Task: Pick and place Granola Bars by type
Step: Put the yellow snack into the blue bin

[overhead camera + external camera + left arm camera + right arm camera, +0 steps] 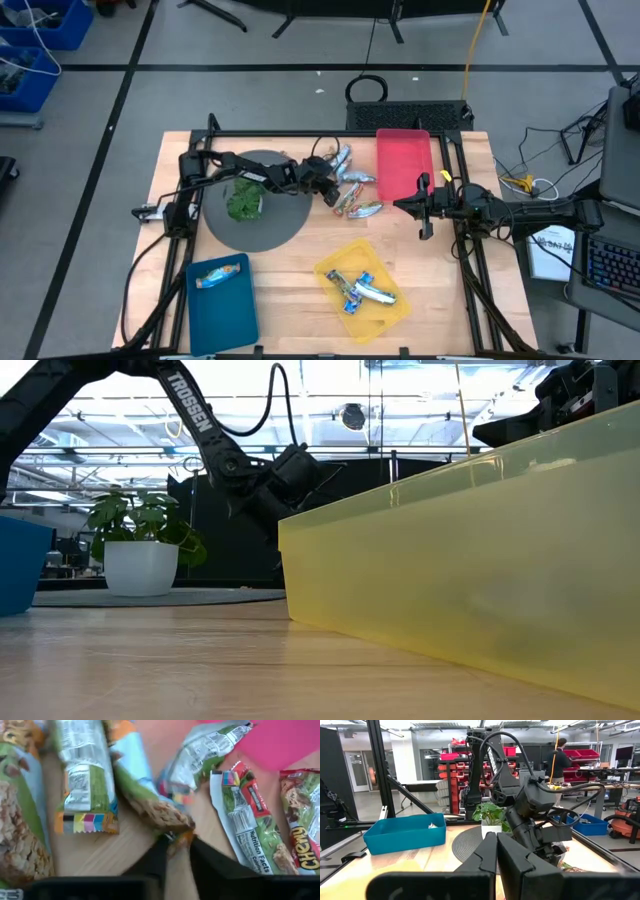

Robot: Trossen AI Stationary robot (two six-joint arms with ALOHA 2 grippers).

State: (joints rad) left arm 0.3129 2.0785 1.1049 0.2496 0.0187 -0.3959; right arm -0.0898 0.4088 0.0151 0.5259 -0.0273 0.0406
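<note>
1. The left pincer (pixel 330 190) is lowered onto the loose cluster of shiny crinkle-wrapped granola bars (pixel 353 192) on the wooden worktop (pixel 300 265), between the dark round mat (pixel 285 225) and the flat pink tray (pixel 403 160).
2. In the left wrist view the two dark fingers (pixel 156 860) are seen slightly spread, with the torn end of one oat-printed bar (pixel 150 795) sitting right at their tips; no firm pinch is judged to be made yet.
3. For a clean pick, a narrow gap is best kept so that only this one bar is taken; its neighbours lie touching or just beside it and could be dragged along.
4. A grip further onto the bar's body is advised, since a wrapper edge alone may slip or tear.
5. The bars are seen as glossy foil packets: green-and-white label panels, a multicoloured strip, brown oat pictures, and a red-edged one marked "Chewy" (pixel 300 815).
6. Sorting is judged part done: a bar lies in the teal rectangular bin (pixel 222 300), several lie in the yellow translucent bin (pixel 395 310), and the pink tray appears unfilled.
7. The right pincer (pixel 422 207) is held above the worktop beside the pink tray, fingers pressed together, waiting.
</note>
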